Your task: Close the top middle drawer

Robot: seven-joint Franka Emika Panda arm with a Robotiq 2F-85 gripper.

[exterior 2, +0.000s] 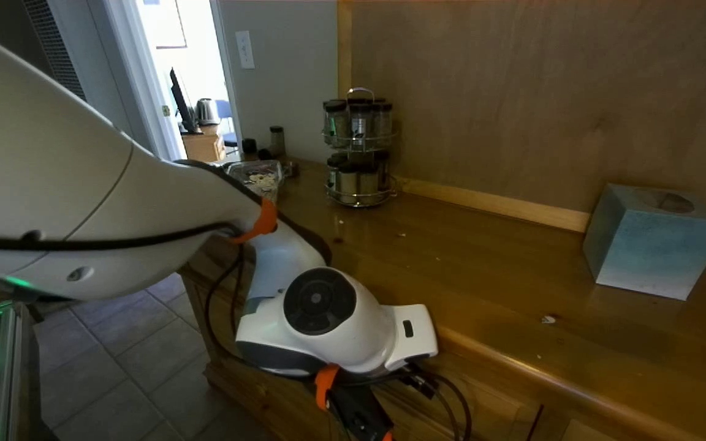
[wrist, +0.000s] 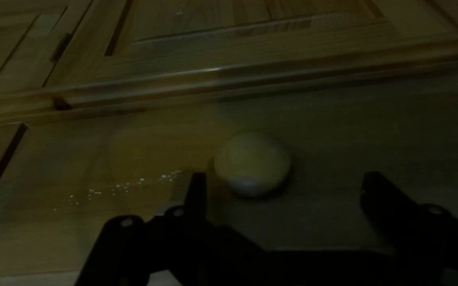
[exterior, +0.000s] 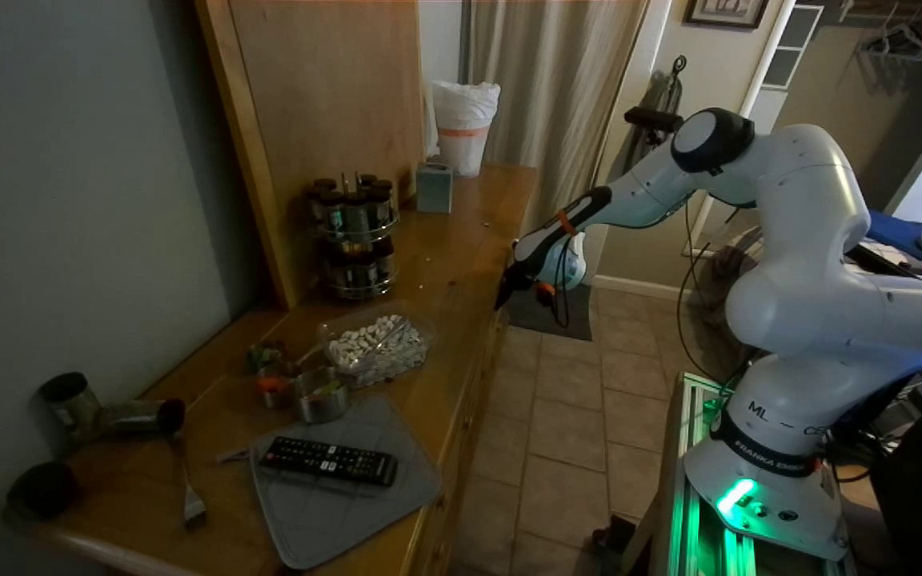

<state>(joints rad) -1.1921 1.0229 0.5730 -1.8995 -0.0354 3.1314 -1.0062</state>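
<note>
In the wrist view, the light brown wooden drawer front [wrist: 105, 159] fills the middle of the picture, with a round wooden knob [wrist: 253, 163] on it. No drawer inside shows, and I cannot tell if the drawer is pulled out a little. My gripper [wrist: 285, 174] is open, its dark fingers to either side of the knob, the left finger closer to it. Nothing is held. In an exterior view the gripper [exterior: 507, 290] is at the front edge of the counter. In an exterior view the white wrist [exterior 2: 334, 324] hides the fingers and the drawer.
The wooden counter [exterior: 461, 264] carries a spice rack [exterior: 354, 236], a blue-grey box [exterior 2: 650, 245], a clear tray of pebbles [exterior: 381, 344] and a remote [exterior: 329, 462] on a grey mat [exterior: 293, 520]. Panelled doors [wrist: 221, 24] lie beyond a moulding. Cables [exterior 2: 451, 392] hang at the wrist.
</note>
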